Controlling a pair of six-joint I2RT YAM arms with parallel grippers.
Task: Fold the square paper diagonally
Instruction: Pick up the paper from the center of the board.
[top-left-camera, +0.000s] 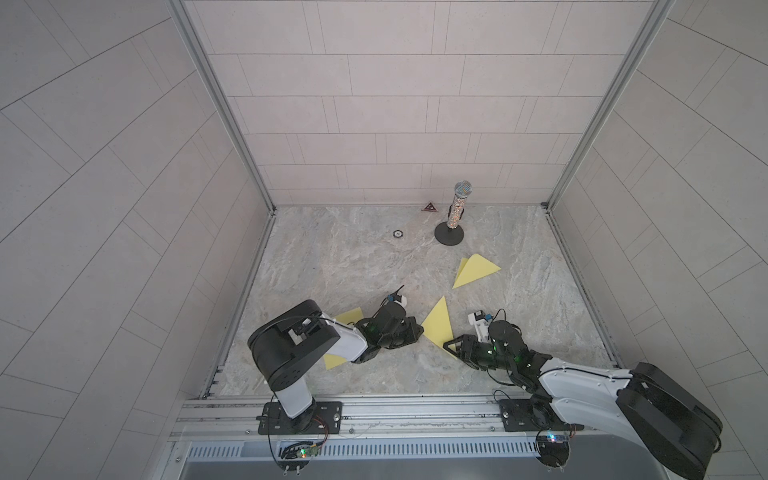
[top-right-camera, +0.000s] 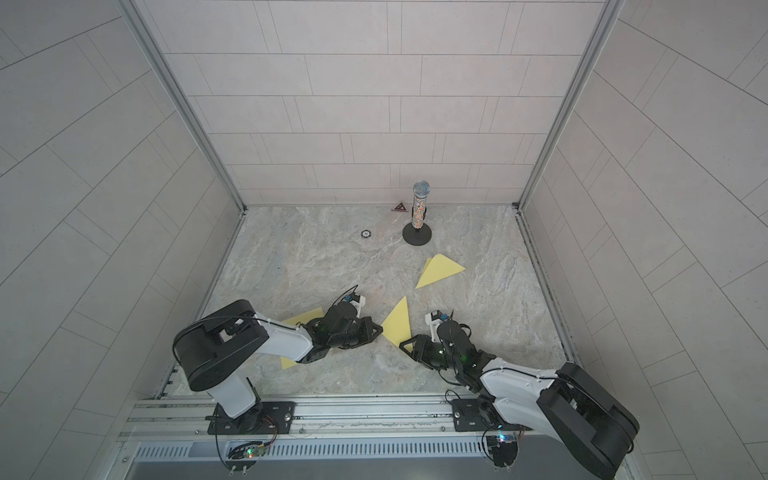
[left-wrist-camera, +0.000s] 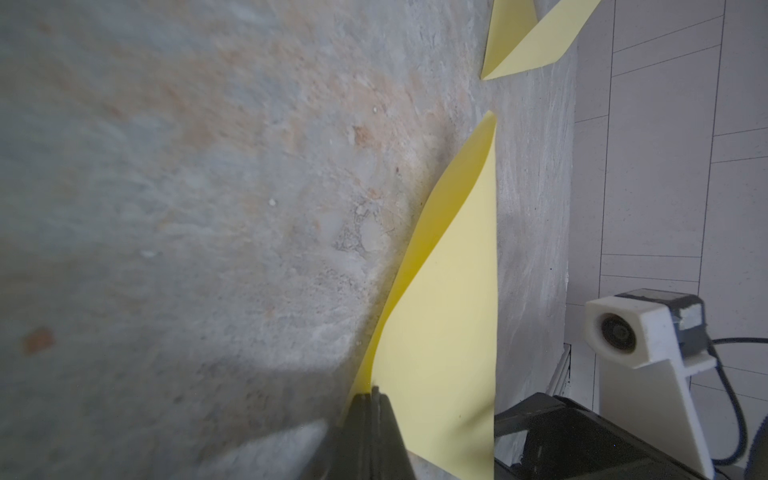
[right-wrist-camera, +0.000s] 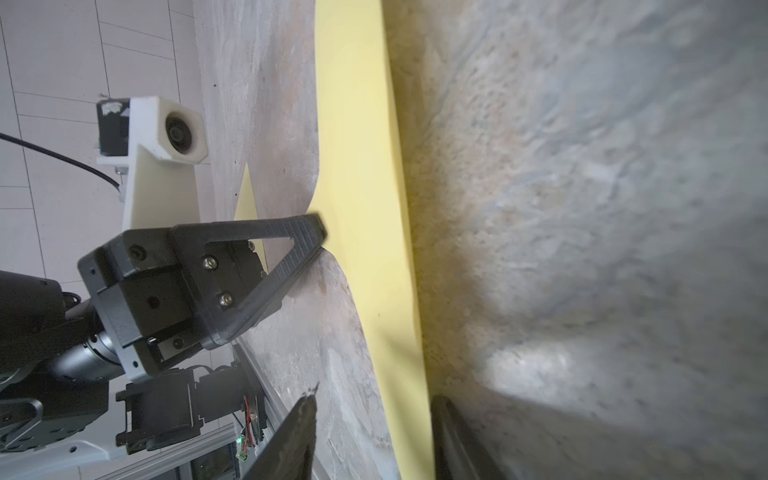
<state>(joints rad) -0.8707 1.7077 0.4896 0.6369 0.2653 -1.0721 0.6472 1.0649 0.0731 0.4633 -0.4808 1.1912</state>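
A yellow sheet (top-left-camera: 348, 316) lies flat on the stone-patterned surface (top-left-camera: 332, 257), far left of the microphone (top-left-camera: 457, 212) and much nearer the robot. It is largely hidden under the left arm (top-left-camera: 316, 345). Two small things sit closer to the microphone on that same side. One is a round disc (top-left-camera: 397, 234), and the other is a dark triangle (top-left-camera: 429, 207) against the back wall.

The left claw (top-left-camera: 422, 330) is pressed fully together on one corner of the folded paper (top-left-camera: 438, 326). In the left wrist view the upper layer (left-wrist-camera: 449, 311) bows up from the lower one near that pinch.

This triangle of paper lies in front of the microphone, slightly left of it, between the two claws. Its long point is aimed back toward the microphone.

The right claw (top-left-camera: 446, 345) stands partly open at the paper's nearest corner. In the right wrist view one finger (right-wrist-camera: 299, 432) is on each side of the sheet's edge, and neither presses on it.

A second folded sheet (top-left-camera: 476, 270) rests just in front of the microphone and a little to its right. Its layers do not quite line up.
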